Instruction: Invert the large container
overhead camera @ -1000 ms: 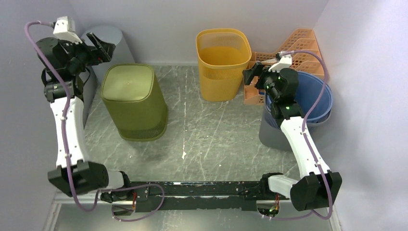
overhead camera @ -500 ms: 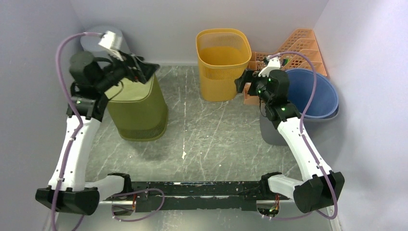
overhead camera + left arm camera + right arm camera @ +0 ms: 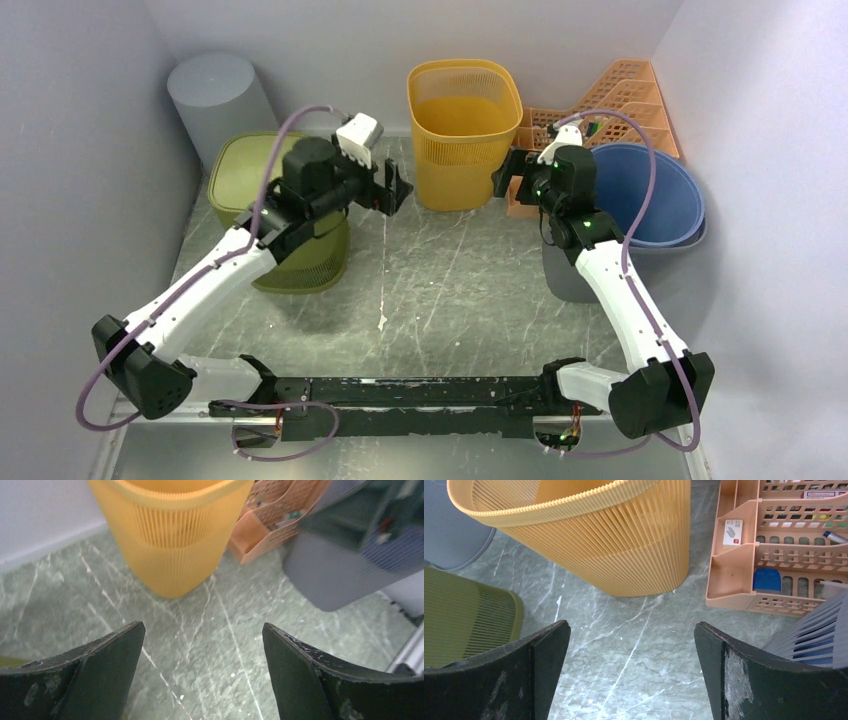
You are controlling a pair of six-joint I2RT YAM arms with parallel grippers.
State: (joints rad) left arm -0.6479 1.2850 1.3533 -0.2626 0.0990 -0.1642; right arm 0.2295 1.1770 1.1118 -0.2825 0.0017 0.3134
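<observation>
A tall yellow ribbed basket (image 3: 465,130) stands upright, mouth up, at the back centre. It also shows in the left wrist view (image 3: 172,535) and the right wrist view (image 3: 589,535). An olive green bin (image 3: 240,172) stands at the left with its closed base up, partly hidden by my left arm. My left gripper (image 3: 395,188) is open and empty just left of the yellow basket, above the floor (image 3: 202,627). My right gripper (image 3: 503,180) is open and empty just right of the basket's lower side (image 3: 632,626).
A grey cylinder bin (image 3: 215,95) stands in the back left corner. A blue bin (image 3: 650,195) sits nested in a grey bin (image 3: 570,275) at the right. An orange desk organiser (image 3: 630,95) stands behind it, close to the basket (image 3: 774,555). Walls close in on three sides.
My left arm has swung from the back left corner over the olive bin to beside the yellow basket. My right gripper has shifted slightly left toward the basket.
</observation>
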